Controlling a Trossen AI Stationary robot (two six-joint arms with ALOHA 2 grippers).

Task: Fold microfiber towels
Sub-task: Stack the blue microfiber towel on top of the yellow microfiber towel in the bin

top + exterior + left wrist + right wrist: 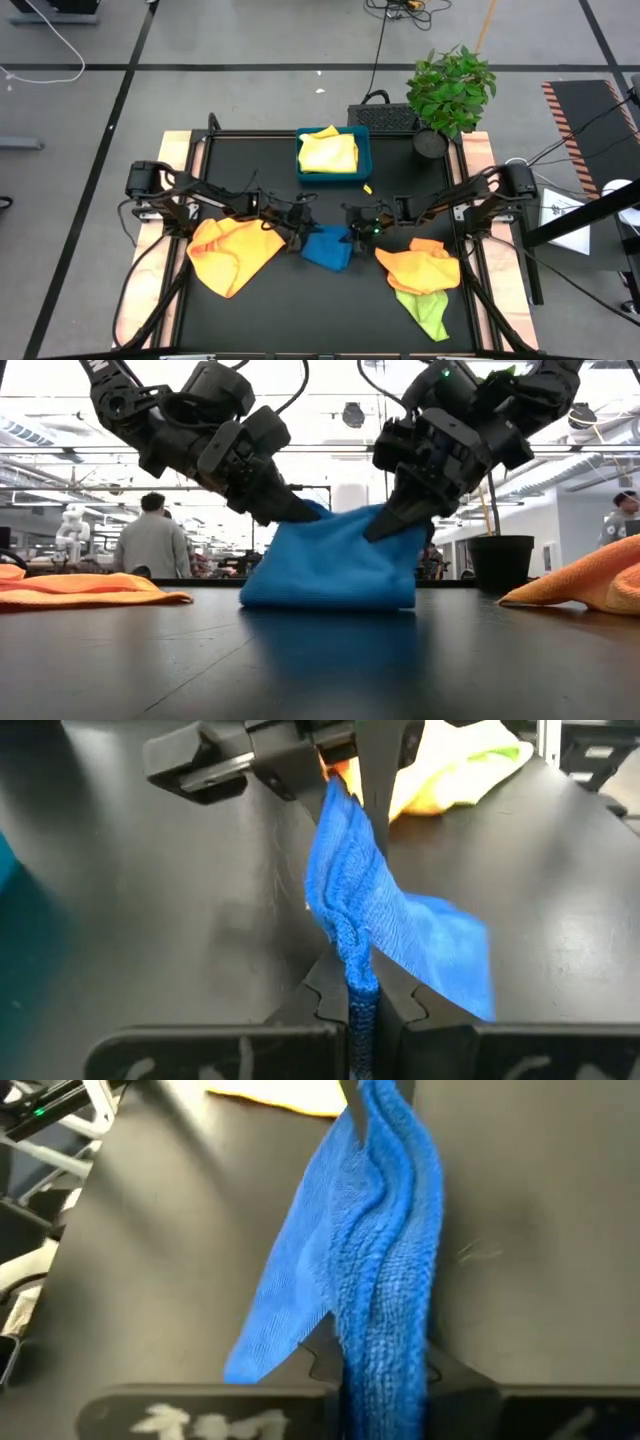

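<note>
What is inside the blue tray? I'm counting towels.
One crumpled pale yellow microfiber towel fills the rigid blue rectangular tray. Anything beneath it is covered.

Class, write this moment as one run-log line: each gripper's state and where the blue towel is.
left gripper: jaws shut on blue towel | right gripper: jaws shut on blue towel | towel: lower edge on table, mid-table

Evenly bright overhead in high view, soft short shadows under both arms on black table (250, 310). Low view backlit by ceiling strip lights (330, 455), arms near silhouette, room behind hazy and overexposed; glossy tabletop mirroring blue towel (330, 565). Wrist views: sheen streaks on table, towel nearest lens soft, far gripper (345, 780) slightly blurred, orange towel (280, 1095) blown out at edge.
</note>
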